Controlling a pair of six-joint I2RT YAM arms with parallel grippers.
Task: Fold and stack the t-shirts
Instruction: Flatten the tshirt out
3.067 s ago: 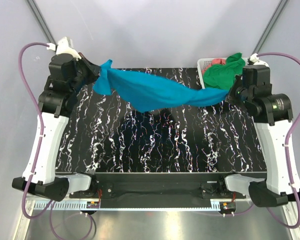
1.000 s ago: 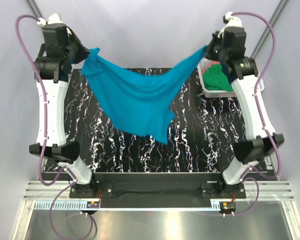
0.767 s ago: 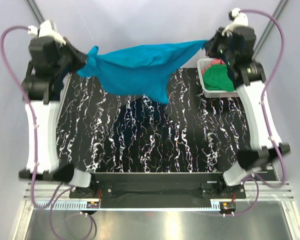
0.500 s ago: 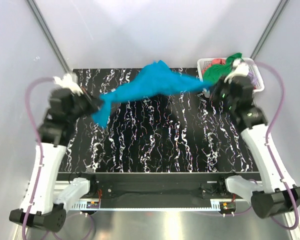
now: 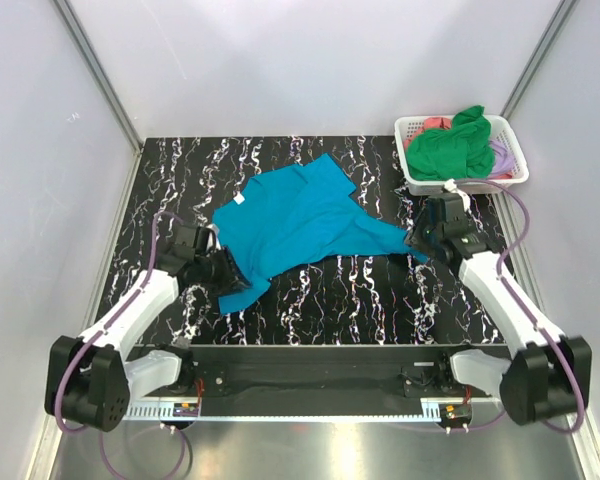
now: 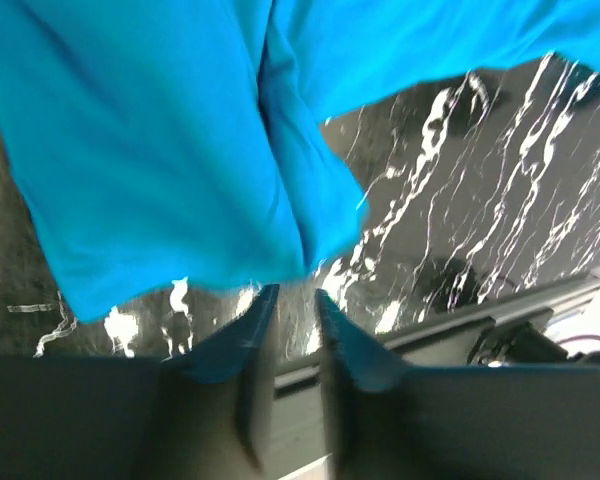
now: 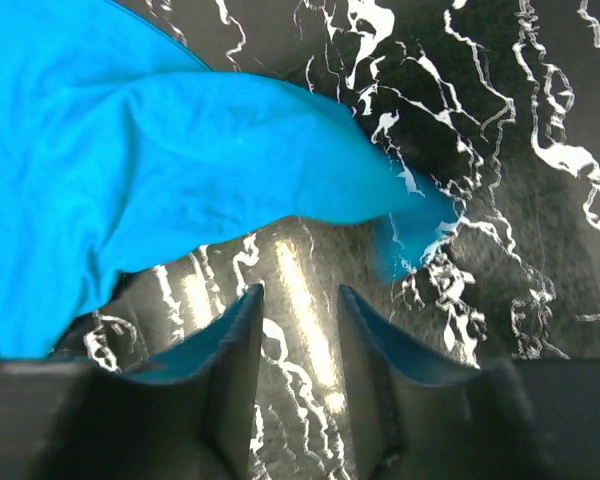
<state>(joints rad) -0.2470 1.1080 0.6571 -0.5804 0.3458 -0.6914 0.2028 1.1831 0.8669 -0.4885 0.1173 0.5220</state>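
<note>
Soft teal-blue cloth t-shirt (image 5: 300, 225) lies rumpled mid-table. Left gripper (image 5: 225, 272) and right gripper (image 5: 417, 240) stand parted and empty at its near-left and right ends. Recommend spreading it flat before folding.

Black marble-look table top (image 5: 310, 300), white-veined, with two things lying on it.
A teal-blue cloth t-shirt (image 5: 300, 220) lies rumpled and unfolded across the middle, one narrow end trailing off to the right. A white plastic lattice basket (image 5: 458, 184) sits in the far right corner, clear of the shirt.
</note>
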